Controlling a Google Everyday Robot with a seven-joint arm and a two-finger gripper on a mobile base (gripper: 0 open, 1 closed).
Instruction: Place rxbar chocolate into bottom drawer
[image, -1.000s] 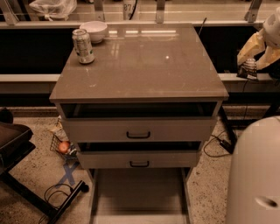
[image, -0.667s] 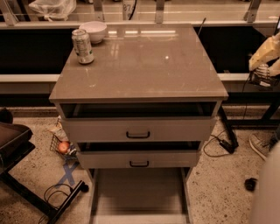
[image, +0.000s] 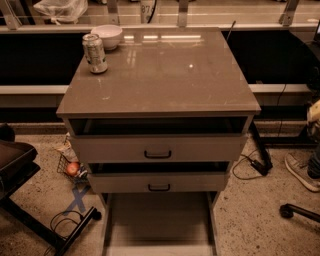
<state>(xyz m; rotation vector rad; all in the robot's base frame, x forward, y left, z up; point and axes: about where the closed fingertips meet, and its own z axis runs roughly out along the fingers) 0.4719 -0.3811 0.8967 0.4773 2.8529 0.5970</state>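
The bottom drawer (image: 157, 220) stands pulled out below the cabinet (image: 160, 80), ready for loading. The rxbar chocolate is not visible. The end effector (image: 315, 112) is barely in view right of the cabinet, and I cannot tell its grip.

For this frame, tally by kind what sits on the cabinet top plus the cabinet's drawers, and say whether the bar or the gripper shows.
soda can: 1
white bowl: 1
drawers: 3 (top drawer, middle drawer, bottom drawer pulled out, floor bare)
rxbar chocolate: 0 visible
Total: 5
The gripper is barely in view.
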